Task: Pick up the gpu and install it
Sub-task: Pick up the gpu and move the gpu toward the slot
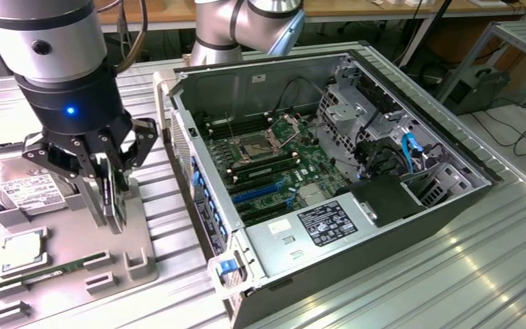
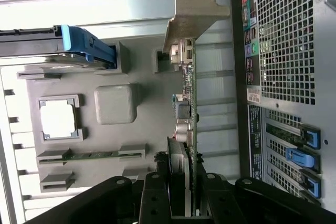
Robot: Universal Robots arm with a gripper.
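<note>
On the exterior view's left, a grey tray (image 1: 66,229) holds a hard drive (image 1: 16,186) at its far end, a processor (image 1: 24,250) nearer and a green memory stick (image 1: 51,272) nearest. Above the tray's right half hangs the gripper (image 1: 107,188), pinching the gpu (image 1: 110,205). The card stands upright on its edge, its lower end close to the tray; whether they touch I cannot tell. From the wrist, the black fingers (image 2: 152,203) press on both faces of the card, its pale bracket (image 2: 191,14) at the far end. To the right lies the open computer case (image 1: 464,185), its motherboard (image 1: 272,171) exposed.
</note>
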